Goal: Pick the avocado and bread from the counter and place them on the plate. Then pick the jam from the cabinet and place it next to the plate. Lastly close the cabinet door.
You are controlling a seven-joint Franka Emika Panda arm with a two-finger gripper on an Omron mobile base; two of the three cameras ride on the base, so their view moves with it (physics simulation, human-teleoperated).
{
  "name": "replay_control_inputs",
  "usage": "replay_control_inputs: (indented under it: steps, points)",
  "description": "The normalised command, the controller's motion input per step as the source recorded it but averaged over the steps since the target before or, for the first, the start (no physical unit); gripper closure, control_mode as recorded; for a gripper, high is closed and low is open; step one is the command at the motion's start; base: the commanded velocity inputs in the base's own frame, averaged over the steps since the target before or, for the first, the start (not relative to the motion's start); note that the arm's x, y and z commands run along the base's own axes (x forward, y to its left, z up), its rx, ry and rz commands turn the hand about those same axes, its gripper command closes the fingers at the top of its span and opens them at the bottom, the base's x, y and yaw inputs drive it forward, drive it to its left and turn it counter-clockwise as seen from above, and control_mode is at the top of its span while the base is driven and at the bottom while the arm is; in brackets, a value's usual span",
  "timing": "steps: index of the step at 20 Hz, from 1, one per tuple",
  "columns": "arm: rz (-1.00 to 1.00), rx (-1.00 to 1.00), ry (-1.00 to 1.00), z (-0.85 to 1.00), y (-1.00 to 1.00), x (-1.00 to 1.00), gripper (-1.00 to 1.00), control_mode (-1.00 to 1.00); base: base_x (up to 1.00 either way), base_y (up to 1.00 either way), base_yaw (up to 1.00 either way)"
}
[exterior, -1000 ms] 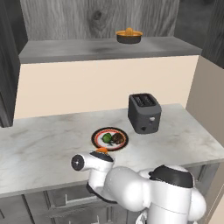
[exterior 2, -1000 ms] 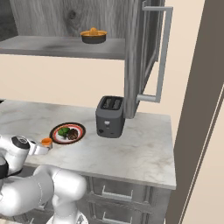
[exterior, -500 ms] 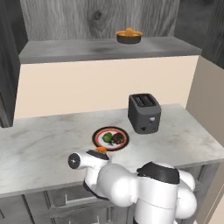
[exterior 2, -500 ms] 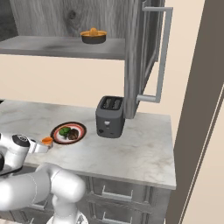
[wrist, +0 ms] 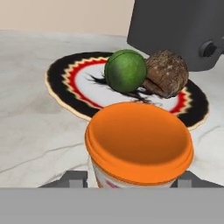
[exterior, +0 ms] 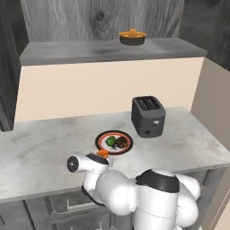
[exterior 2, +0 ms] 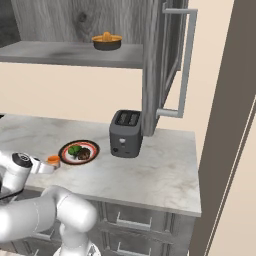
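Jam (wrist: 139,146) sits between the tips of the tool (wrist: 131,179), low over the counter (exterior: 40,148) and just beside the near edge of the plate (wrist: 65,83). In the hand view the orange jar stands upright with a grey fingertip (wrist: 72,178) showing at each side of its base; whether the tips press on it or stand slightly clear of it cannot be told. In the left base view the jam (exterior: 102,153) shows as a small orange spot at the end of the white arm, close to the plate (exterior: 99,140).

On the plate the avocado (wrist: 125,71) and the bread (wrist: 166,74) lie side by side, touching. A dark toaster (exterior: 148,116) stands on the counter beyond the plate, to its right. Above, the cabinet (exterior: 112,51) has a dark bowl (exterior: 132,37) with orange contents on its shelf. The cabinet door (exterior 2: 162,60) stands open in the right base view, its pale bar handle (exterior 2: 185,65) facing outward.
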Motion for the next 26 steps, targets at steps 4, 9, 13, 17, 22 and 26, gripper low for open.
replay_control_inputs:
  steps: [4,9,13,17,22,26]
  points:
    - [0.00,0.00,0.00,-0.01,0.21,-0.58,-1.00,-1.00,0.00,0.00,0.00]
    - [0.00,0.00,0.00,0.00,0.28,-0.64,-1.00,-1.00,0.00,0.00,0.00]
    - [0.00,0.00,0.00,0.00,0.04,-0.18,-1.00,-1.00,0.00,0.00,0.00]
    - [-0.08,0.02,0.06,0.01,0.00,-0.02,-1.00,-1.00,0.00,0.00,0.00]
    - [-0.01,0.05,0.15,0.51,0.08,-0.66,-1.00,-1.00,0.00,0.00,0.00]
    - [0.00,0.02,0.10,0.56,0.10,-0.73,-1.00,-1.00,0.00,0.00,0.00]
